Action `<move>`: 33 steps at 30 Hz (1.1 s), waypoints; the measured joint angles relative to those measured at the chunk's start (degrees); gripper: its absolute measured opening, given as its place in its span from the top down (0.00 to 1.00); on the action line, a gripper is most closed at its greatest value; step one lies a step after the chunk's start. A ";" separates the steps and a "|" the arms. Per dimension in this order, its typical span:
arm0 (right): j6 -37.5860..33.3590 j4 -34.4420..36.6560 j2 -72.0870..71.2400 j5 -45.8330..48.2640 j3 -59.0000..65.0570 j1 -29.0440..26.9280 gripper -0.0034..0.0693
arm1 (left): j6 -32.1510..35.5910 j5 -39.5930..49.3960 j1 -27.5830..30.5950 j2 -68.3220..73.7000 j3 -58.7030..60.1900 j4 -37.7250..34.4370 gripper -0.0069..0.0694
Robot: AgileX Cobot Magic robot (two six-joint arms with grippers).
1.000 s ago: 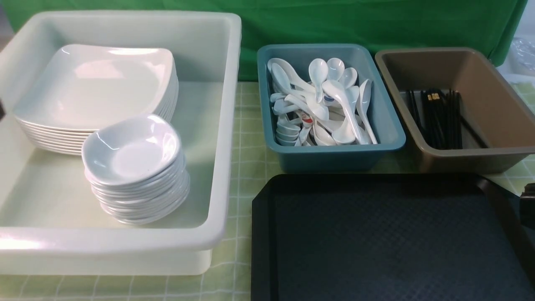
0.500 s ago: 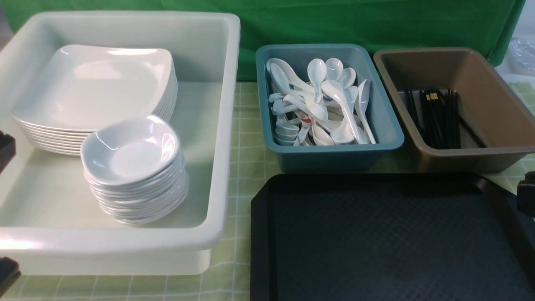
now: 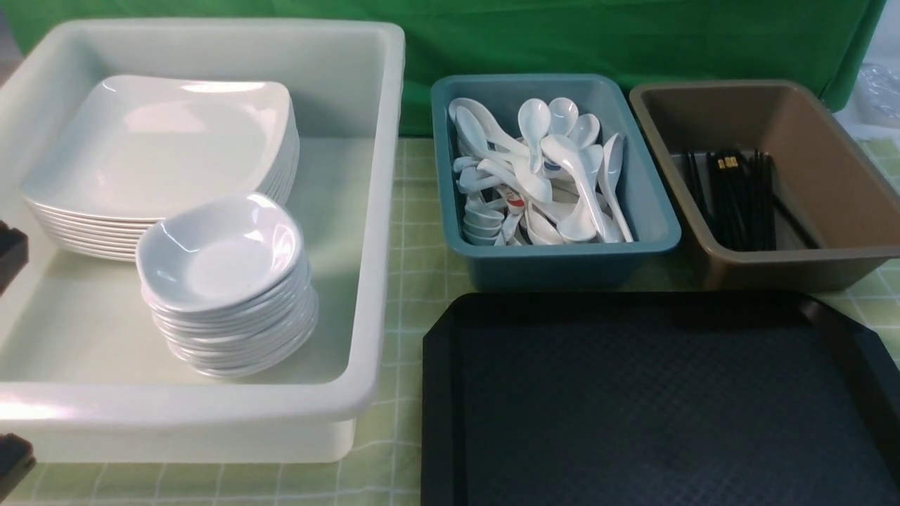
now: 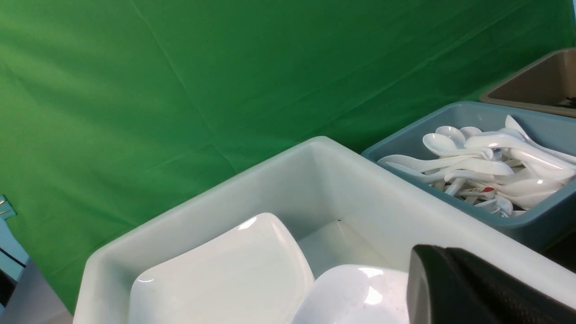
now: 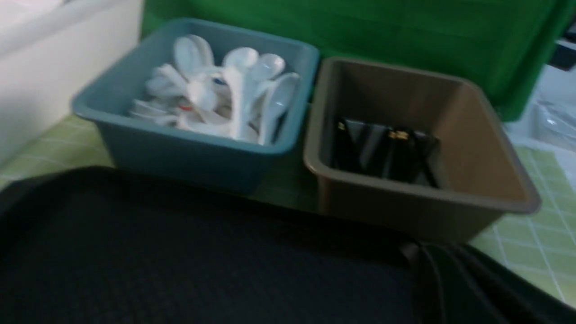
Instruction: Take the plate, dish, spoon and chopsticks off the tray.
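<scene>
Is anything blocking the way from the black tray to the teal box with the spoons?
Nothing loose shows between the tray and the teal box. Only raised edges stand there: the tray's far rim and the box's near wall. The spoons in view already lie inside the box.

1 stack of plates [image 4: 216, 274] | white bin [image 4: 360, 180] | spoons [image 4: 490, 162] in teal bin [image 4: 477, 112]

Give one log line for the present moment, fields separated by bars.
black rectangular tray: bare where visible | white spoons: in teal bin | left gripper: shut | right gripper: shut
</scene>
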 joint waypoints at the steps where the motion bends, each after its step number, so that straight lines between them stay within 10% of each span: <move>1: 0.40 0.88 -3.18 -2.01 4.44 -2.84 0.93 | 0.00 0.00 0.00 0.00 0.00 0.00 0.90; 33: -8.17 12.27 -12.82 2.00 13.90 -8.06 0.93 | 0.02 0.20 0.00 0.00 0.01 0.00 0.90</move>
